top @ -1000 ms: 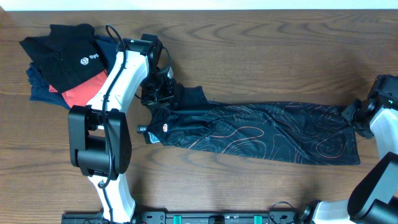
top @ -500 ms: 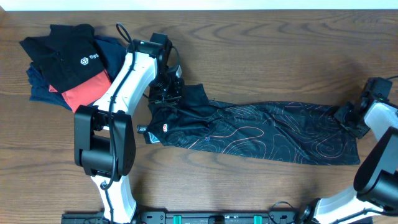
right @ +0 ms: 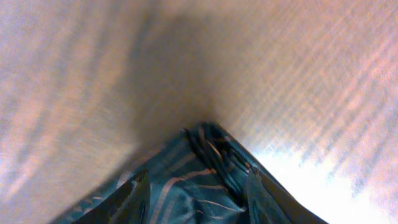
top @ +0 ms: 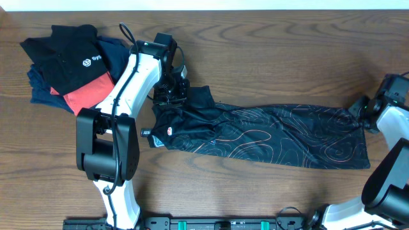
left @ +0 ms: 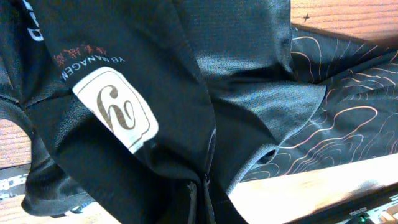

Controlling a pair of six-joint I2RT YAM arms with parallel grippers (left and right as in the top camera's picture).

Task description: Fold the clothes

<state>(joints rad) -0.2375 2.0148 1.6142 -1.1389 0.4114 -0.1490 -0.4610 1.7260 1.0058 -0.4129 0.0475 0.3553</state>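
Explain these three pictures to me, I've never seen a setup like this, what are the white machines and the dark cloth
Two white robot arms work at a wooden table. One picture looks down from above; the other two come from cameras on each arm's wrist. A long black jersey with copper lines lies stretched across the table. The left gripper is at its bunched end, where a white label shows close up. The right gripper is at the far corner; its jaws are part open, while the left set is shut on the cloth. A pile of other clothes sits far left.

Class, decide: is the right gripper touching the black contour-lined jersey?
Touching. In the right wrist view, the right gripper has a bunched corner of the jersey between its open jaws.
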